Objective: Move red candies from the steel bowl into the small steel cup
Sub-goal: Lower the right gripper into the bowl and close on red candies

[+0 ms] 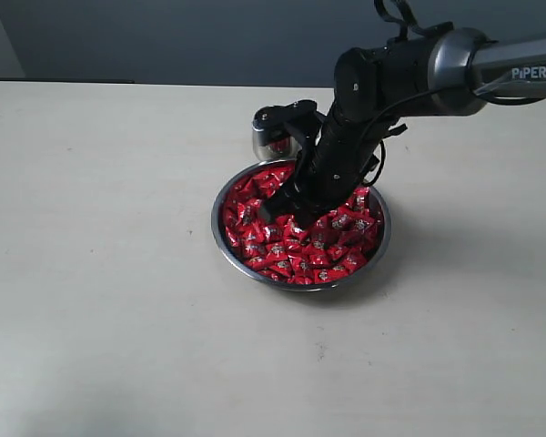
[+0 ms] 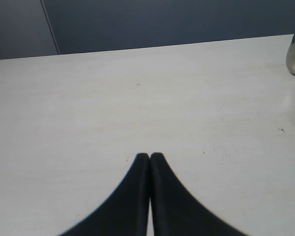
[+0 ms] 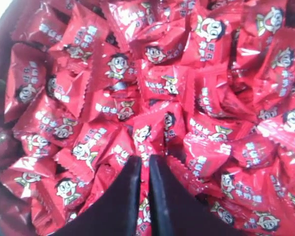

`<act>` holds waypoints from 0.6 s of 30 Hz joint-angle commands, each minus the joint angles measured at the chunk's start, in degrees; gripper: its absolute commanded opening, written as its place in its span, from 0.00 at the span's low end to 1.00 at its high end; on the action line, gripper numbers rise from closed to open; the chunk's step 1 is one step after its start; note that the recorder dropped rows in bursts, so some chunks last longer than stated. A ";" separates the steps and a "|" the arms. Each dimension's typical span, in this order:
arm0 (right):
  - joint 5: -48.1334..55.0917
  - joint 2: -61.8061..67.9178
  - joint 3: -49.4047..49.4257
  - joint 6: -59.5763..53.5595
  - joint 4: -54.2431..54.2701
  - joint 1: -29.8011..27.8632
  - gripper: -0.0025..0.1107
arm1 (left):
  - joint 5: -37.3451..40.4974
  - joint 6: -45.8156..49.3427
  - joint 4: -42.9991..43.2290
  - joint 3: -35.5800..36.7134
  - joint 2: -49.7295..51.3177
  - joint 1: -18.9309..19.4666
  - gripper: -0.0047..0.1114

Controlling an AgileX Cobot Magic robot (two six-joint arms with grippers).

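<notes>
Nearest lies the pale bench (image 1: 118,364), carrying two steel vessels. One steel bowl (image 1: 300,288) sits at its middle, heaped with red candies (image 1: 296,255), several dozen and too many to count. One small steel cup (image 1: 271,138) stands upright just behind the bowl's far rim. The right end effector (image 1: 275,213) reaches down into the pile, its two fingers (image 3: 123,196) drawn nearly together among the wrappers; whether they pinch one I cannot tell. The left end effector (image 2: 150,155) is closed over the bench, gripping nothing, well apart from the cup.
</notes>
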 commanded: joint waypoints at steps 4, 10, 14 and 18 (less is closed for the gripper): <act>-1.16 0.09 0.15 -0.62 0.41 -0.10 0.32 | -0.27 -0.06 0.11 -0.48 -0.27 -0.31 0.04; -1.30 2.18 0.15 -0.62 0.47 -0.10 0.31 | -0.39 -0.06 0.11 -0.48 -0.27 -0.31 0.04; -1.58 1.90 0.15 -0.62 0.32 -0.10 0.07 | -0.39 -0.06 0.11 -0.48 -0.27 -0.31 0.04; -1.18 0.08 0.15 -0.65 0.21 -0.10 0.02 | -0.39 -0.06 0.11 -0.48 -0.27 -0.31 0.04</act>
